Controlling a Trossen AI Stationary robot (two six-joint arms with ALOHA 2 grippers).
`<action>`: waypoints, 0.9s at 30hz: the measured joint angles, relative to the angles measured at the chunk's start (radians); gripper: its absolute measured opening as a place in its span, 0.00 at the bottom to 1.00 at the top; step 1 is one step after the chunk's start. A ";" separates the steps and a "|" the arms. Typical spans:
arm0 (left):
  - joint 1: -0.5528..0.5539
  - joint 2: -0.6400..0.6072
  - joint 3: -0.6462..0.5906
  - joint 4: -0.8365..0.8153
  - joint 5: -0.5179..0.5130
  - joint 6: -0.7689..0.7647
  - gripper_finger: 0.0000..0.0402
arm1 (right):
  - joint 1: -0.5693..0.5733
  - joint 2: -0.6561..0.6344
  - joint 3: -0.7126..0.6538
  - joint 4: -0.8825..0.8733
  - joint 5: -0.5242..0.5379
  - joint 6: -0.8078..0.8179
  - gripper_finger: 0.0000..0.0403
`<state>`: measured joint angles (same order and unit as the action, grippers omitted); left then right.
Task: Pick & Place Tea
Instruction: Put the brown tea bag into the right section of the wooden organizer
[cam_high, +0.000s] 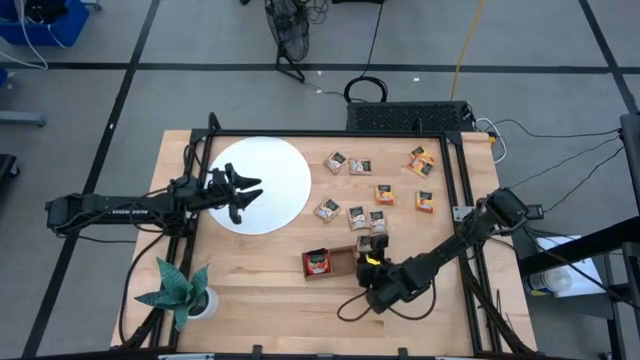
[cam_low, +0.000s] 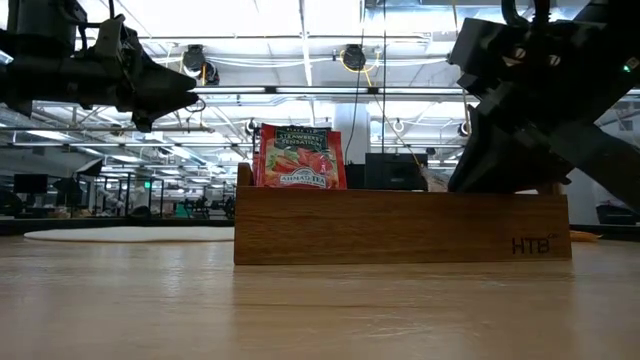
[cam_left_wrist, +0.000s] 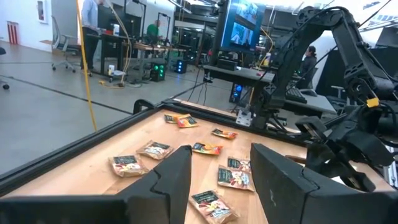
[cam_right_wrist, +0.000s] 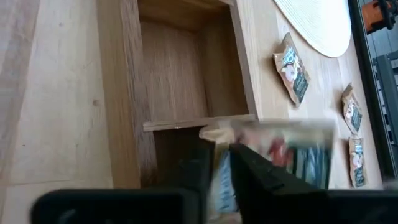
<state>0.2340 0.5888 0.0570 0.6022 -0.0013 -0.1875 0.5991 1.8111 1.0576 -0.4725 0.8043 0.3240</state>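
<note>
Right fingers (cam_right_wrist: 221, 171): low in the right wrist frame, clasping a flat tea sachet with a pale and red wrapper (cam_right_wrist: 280, 155) over the end compartment of the brown wooden three-compartment tray (cam_high: 340, 262).
Tray contents: a red strawberry tea sachet (cam_low: 298, 157) stands upright in the left compartment; the middle compartment (cam_right_wrist: 180, 68) is bare wood.
Loose tea sachets (cam_high: 355, 215): scattered on the pale wooden counter (cam_high: 260, 290), centre and upper right of the high frame.
Left fingers (cam_high: 245, 192): spread apart, holding nothing, above the round white disc (cam_high: 270, 170).
Corner: a green potted plant (cam_high: 180, 290), lower left.
</note>
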 joint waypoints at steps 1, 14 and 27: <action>0.000 0.000 0.000 0.000 0.000 0.000 0.41 | 0.000 0.000 0.000 0.000 0.000 -0.007 0.18; 0.000 0.000 0.000 0.000 0.000 0.000 0.41 | -0.010 -0.255 -0.022 -0.026 0.005 -0.075 0.43; 0.000 0.000 0.000 0.000 0.000 0.000 0.41 | -0.380 -0.544 -0.324 0.185 -0.583 -0.174 0.40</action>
<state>0.2340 0.5888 0.0570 0.6022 -0.0013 -0.1875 0.2194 1.2674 0.7333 -0.2877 0.2214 0.1502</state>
